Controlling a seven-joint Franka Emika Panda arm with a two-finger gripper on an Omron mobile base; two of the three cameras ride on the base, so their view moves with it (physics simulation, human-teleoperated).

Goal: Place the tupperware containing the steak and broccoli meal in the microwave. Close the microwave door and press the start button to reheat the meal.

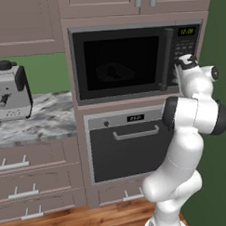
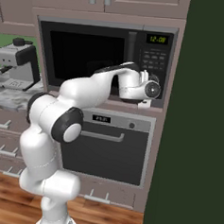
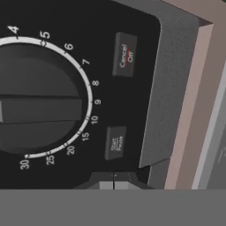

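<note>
The gripper [image 3: 114, 184] is clenched shut on nothing, its two dark tips pressed together with no gap, right up against the microwave's [image 1: 130, 30] keypad strip. In the hand view the tips sit just below a small dark button lettered "Start/Pause" [image 3: 115, 142]; beyond it is a "Cancel/Off" button [image 3: 125, 54], and beside both a large round timer dial [image 3: 42, 97] ringed with white numbers. Only this close view makes those labels readable.

In the left base view the gripper [image 1: 186, 62] is at the lower part of the keypad strip on the right of the microwave, under the green digital display [image 1: 186, 31]. In the right base view the hand [image 2: 146, 88] largely hides that part of the strip.

The microwave door [image 1: 122, 61] is closed: a grey-framed panel with a wide black window and a dark vertical bar handle [image 1: 168, 56] at its right edge. Through the glass in the left base view the tupperware [image 1: 114, 72] shows as a faint shallow rectangular outline inside the cavity; its contents cannot be made out. It lies left of the gripper, behind the door.

Below the microwave is an oven [image 1: 128, 147] with a horizontal handle. To the far left a coffee machine [image 1: 10, 90] stands on a marbled counter [image 1: 45, 120].
</note>
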